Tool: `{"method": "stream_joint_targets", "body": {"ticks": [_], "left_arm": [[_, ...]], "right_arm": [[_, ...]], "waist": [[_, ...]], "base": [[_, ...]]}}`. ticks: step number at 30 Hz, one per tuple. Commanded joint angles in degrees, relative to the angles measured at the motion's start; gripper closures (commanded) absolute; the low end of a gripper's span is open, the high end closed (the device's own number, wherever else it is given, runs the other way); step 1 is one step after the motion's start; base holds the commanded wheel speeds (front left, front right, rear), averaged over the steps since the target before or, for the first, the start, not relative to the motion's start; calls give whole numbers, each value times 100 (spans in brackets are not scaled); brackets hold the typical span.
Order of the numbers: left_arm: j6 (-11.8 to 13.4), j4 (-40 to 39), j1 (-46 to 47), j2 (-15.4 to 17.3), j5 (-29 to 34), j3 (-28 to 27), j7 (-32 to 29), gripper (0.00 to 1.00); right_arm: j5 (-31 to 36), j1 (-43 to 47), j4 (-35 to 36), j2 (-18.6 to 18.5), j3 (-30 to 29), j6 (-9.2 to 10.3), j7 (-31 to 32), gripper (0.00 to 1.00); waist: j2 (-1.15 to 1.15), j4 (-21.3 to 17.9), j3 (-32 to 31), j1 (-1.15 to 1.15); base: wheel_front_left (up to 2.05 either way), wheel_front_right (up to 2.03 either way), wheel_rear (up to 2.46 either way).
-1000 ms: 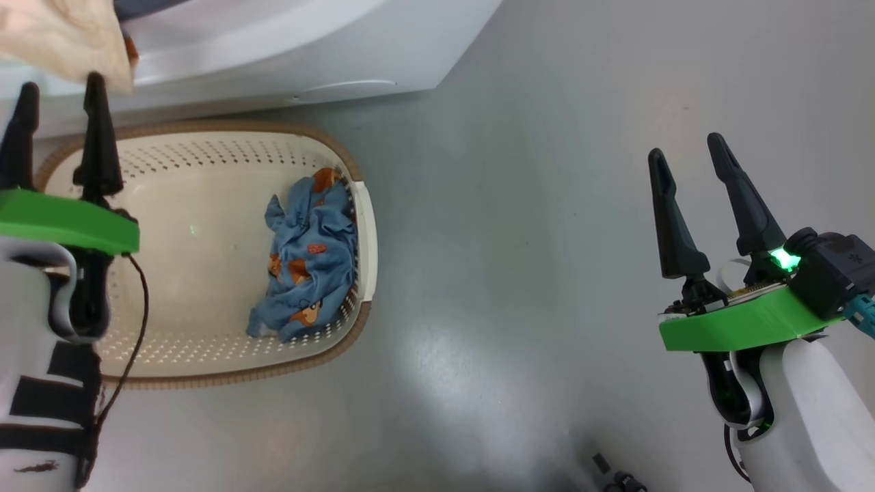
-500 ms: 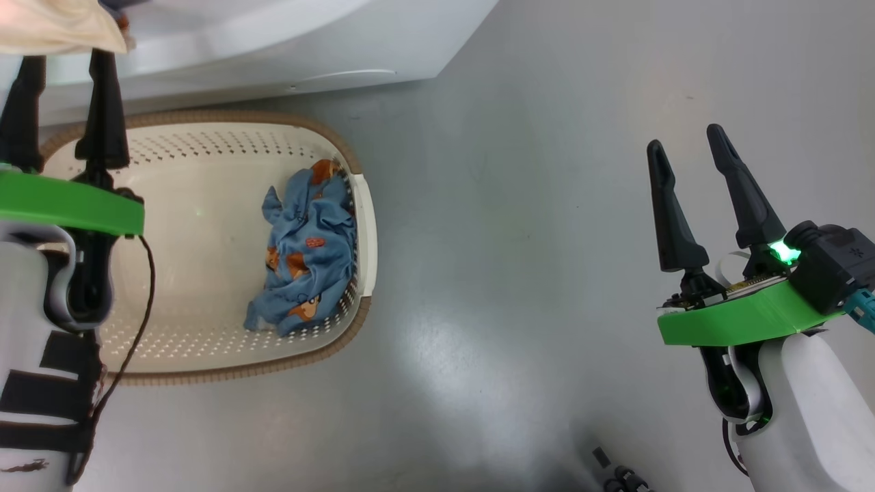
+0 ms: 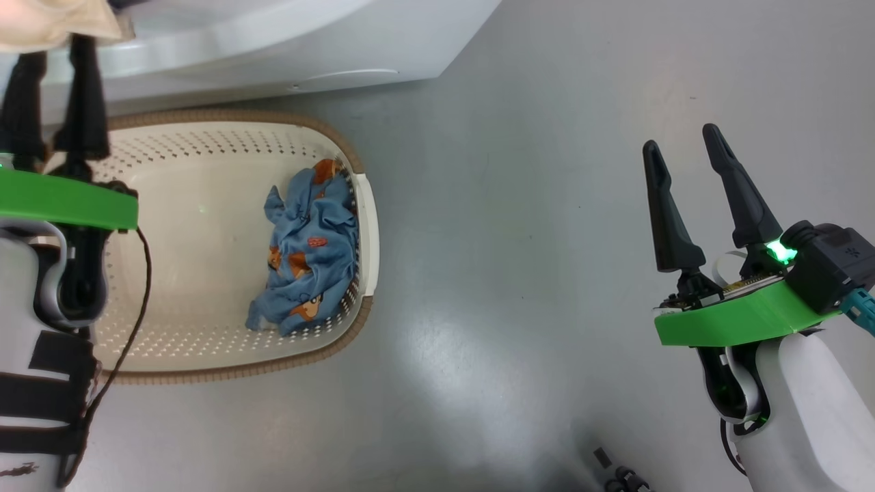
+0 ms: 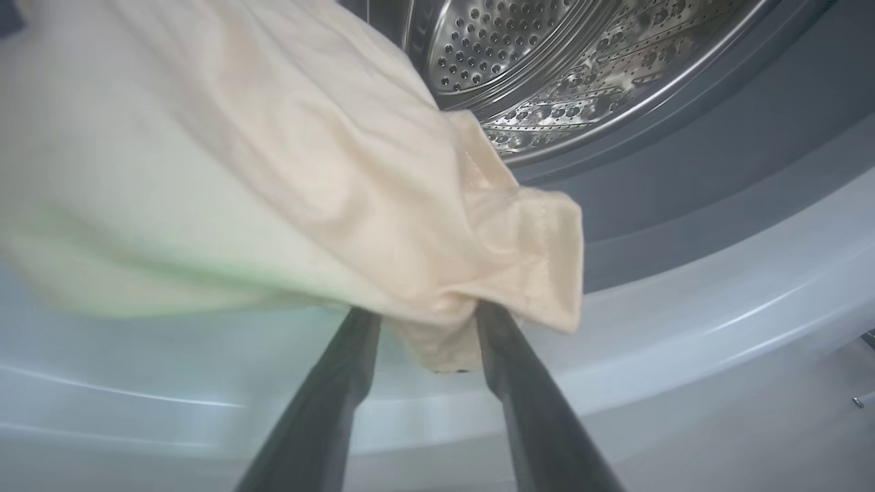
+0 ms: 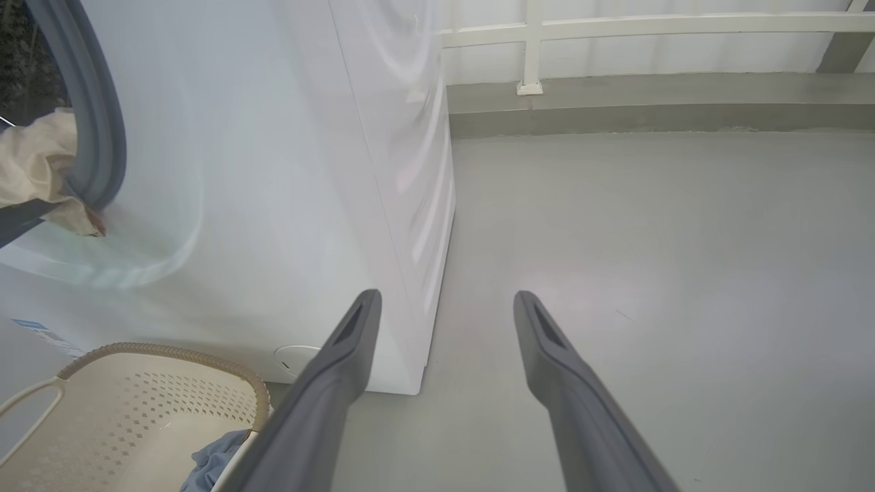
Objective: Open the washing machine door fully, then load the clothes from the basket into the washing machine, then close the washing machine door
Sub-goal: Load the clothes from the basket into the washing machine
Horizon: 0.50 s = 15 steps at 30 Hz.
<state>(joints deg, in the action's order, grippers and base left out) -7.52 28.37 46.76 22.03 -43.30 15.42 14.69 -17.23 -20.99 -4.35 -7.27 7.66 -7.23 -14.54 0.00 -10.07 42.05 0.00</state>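
The cream garment [image 4: 273, 171] lies at 12 o'clock of the left gripper [image 4: 427, 313] and stretches toward 10 o'clock. One corner sits between its half-parted fingers; whether they pinch it I cannot tell. The steel drum [image 4: 547, 61] opens at 1 o'clock. The right gripper [image 3: 680, 140] stands wide, well apart

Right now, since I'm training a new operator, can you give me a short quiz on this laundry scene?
1. True or false: the basket holds no clothes.
2. Which end effector has the cream garment between its fingers? A left, B right.
3. Fill in: the washing machine drum is perforated ____.
Key: 1 false, a blue garment lies in it; 2 A, the left end effector; 3 metal.
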Motion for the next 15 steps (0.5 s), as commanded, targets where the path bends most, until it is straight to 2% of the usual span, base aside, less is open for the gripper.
{"method": "stream_joint_targets", "body": {"ticks": [1,3,15], "left_arm": [[3,-176,-37,247,-9,-175,31,89],[3,-199,-24,239,-9,-191,31,100],[3,-648,-24,198,181,-403,31,100]], "right_arm": [[50,3,135,-17,139,-25,-46,0],[48,6,135,-17,135,-25,-46,0],[42,23,132,4,112,-25,-46,0]], "waist": [[0,-6,-5,0],[0,-11,-12,0],[0,16,-56,0]], "base": [[0,0,0],[0,0,0],[0,0,0]]}}
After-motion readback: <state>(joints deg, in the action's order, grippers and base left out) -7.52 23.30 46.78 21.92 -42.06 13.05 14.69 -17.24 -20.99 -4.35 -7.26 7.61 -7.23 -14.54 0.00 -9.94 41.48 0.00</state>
